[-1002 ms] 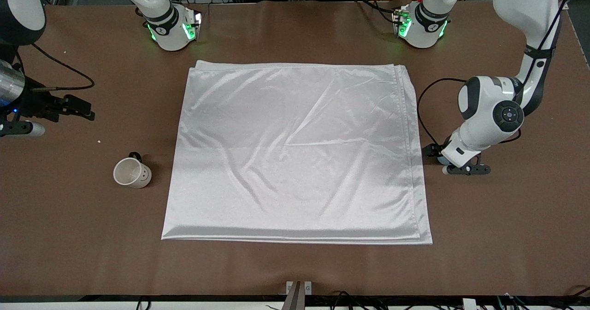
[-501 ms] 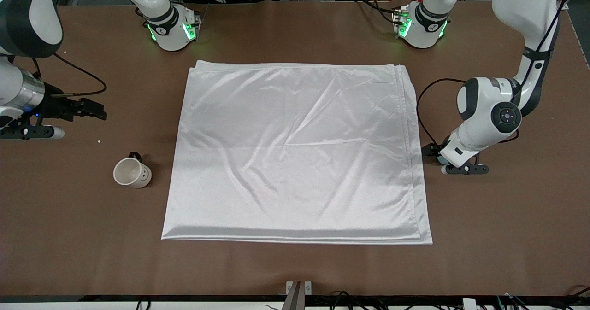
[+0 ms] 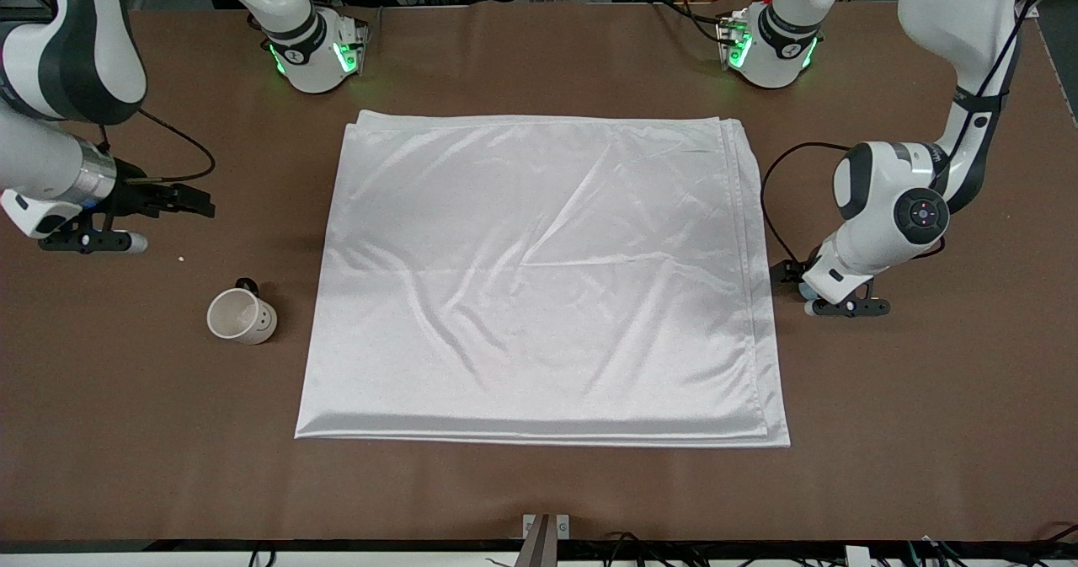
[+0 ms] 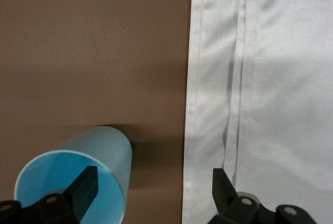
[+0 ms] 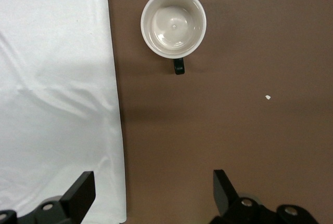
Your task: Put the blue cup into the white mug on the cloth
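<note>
Beside glossy creased cloth (image 3: 539, 280): round ceramic white mug (image 3: 241, 317).

The front view looks down across the whole table (image 3: 539, 491); both close wrist views face down, sharing the cloth (image 3: 539, 280) edges.

We see a light-blue cup (image 4: 78, 177) with a brighter blue interior; one black left-gripper finger (image 4: 83, 187) stands over its mouth. The cloth (image 3: 539, 280) is glossy white. The mug (image 5: 174, 24) is off-white with a black handle, ahead of the open black right-gripper fingers (image 5: 78, 195). The table (image 3: 909, 398) is plain brown.
</note>
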Motion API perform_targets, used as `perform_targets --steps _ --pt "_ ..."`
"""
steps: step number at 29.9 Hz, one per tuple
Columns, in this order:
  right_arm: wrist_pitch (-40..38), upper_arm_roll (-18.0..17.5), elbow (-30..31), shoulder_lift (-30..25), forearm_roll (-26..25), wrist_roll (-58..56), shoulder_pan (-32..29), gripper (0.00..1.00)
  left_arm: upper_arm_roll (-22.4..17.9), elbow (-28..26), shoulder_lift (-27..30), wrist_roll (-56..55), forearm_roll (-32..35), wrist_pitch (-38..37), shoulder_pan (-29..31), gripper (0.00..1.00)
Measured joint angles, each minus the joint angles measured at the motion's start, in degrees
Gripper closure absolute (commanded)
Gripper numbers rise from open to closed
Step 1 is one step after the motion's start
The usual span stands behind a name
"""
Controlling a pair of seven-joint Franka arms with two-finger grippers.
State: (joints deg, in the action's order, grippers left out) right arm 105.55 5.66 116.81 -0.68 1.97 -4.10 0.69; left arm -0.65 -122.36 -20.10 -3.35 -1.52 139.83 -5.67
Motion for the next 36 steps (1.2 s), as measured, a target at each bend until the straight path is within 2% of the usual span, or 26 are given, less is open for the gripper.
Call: perform_targets --steps 7,12,22,36 --pt "2.58 -0.26 3.21 -0.23 0.00 0.00 0.03 0.00 -0.10 -0.54 -0.05 0.00 0.00 0.00 0.07 0.16" --pt "5.66 -0.40 5.68 -0.55 0.00 0.00 0.04 0.00 -0.20 -0.89 -0.07 0.00 0.00 0.00 0.20 0.34" --pt "12.11 -0.58 10.07 -1.15 0.00 0.00 0.06 0.00 -0.27 -0.98 -0.07 0.00 0.00 0.00 0.74 0.99" --pt "26.61 -0.56 17.41 0.06 -0.09 0.00 0.05 0.00 -0.48 -0.85 0.88 0.00 0.02 0.05 1.32 1.00"
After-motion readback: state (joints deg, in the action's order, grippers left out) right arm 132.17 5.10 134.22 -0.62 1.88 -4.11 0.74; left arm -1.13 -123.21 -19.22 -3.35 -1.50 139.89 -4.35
